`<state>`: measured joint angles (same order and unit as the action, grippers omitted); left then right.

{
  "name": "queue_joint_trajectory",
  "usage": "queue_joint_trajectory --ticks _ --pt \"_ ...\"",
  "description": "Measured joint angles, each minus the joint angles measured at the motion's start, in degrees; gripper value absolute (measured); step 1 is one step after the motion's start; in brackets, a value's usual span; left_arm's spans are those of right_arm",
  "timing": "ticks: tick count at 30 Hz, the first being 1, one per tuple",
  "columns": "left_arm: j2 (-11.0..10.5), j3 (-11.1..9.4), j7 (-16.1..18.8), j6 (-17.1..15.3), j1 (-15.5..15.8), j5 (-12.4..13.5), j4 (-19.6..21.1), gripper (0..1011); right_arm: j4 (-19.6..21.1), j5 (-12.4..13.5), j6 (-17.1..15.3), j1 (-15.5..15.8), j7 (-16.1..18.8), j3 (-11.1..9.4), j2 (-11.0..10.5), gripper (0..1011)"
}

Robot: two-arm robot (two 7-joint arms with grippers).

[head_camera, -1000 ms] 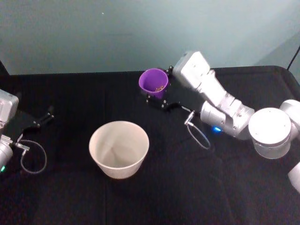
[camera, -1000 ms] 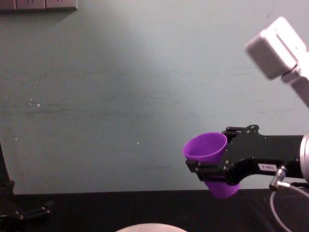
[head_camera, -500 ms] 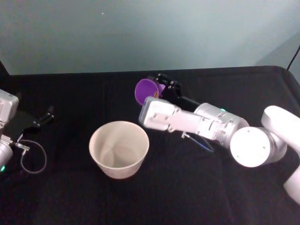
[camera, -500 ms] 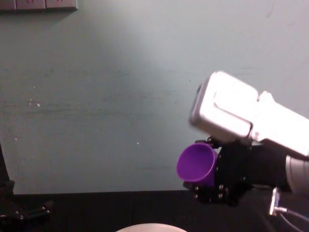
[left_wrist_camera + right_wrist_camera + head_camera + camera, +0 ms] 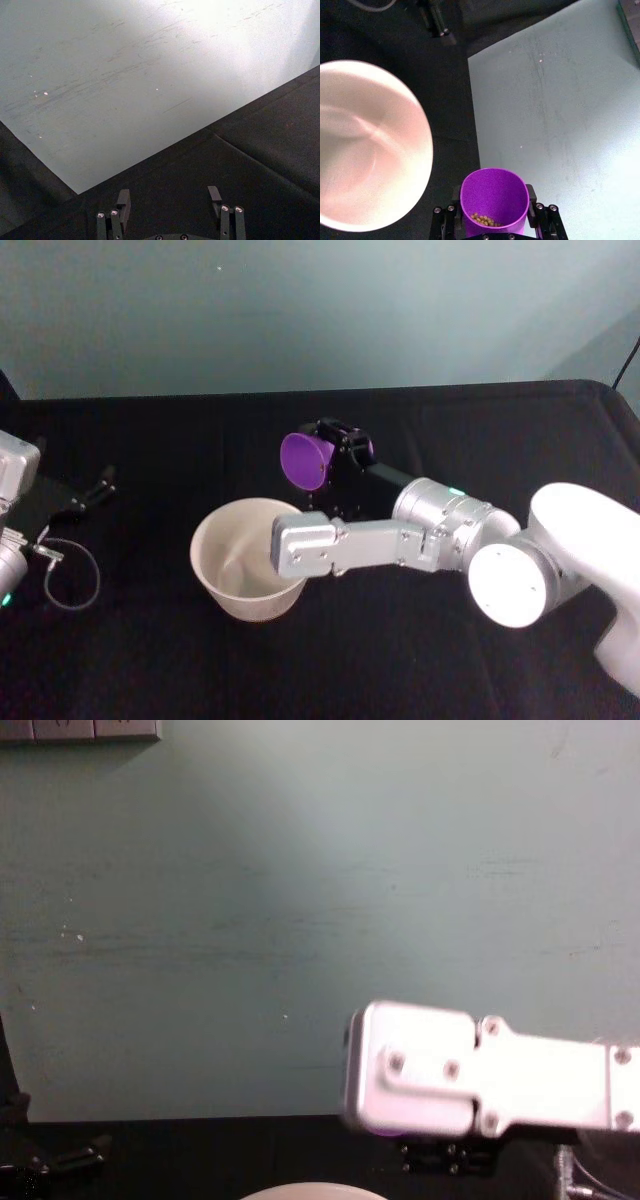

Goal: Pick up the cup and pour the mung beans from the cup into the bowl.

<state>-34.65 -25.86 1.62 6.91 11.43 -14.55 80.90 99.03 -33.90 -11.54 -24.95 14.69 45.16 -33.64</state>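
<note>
My right gripper (image 5: pixel 338 440), clamped on the cup (image 5: pixel 303 460), has tipped it further, nearer the bowl (image 5: pixel 215 530). A few mung beans (image 5: pixel 485 219) lie inside the purple cup. My left gripper (image 5: pixel 169 192) rests at the left, fingers apart.

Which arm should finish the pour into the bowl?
Right. The right gripper holds the cup, tipped near the bowl, mung beans inside. The left gripper sits open and empty, far left on the table.

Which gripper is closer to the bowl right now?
Right. The right gripper holds the cup just beyond the bowl; the left gripper sits open at the left edge of the table, far off.
</note>
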Motion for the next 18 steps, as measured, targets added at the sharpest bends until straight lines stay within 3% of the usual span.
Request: queue_joint_trajectory --ticks 2,8,18 --pt "0.0 0.0 0.0 0.0 0.0 0.0 0.0 1000 0.22 -3.19 -0.26 -0.2 -0.15 1.11 -0.16 724" --pt "0.0 0.0 0.0 0.0 0.0 0.0 0.0 1000 0.56 -8.28 -0.94 -0.36 -0.59 2.41 -0.17 724" --pt "0.0 0.0 0.0 0.0 0.0 0.0 0.0 1000 1.41 -14.41 -1.63 -0.31 -0.73 3.88 -0.32 724"
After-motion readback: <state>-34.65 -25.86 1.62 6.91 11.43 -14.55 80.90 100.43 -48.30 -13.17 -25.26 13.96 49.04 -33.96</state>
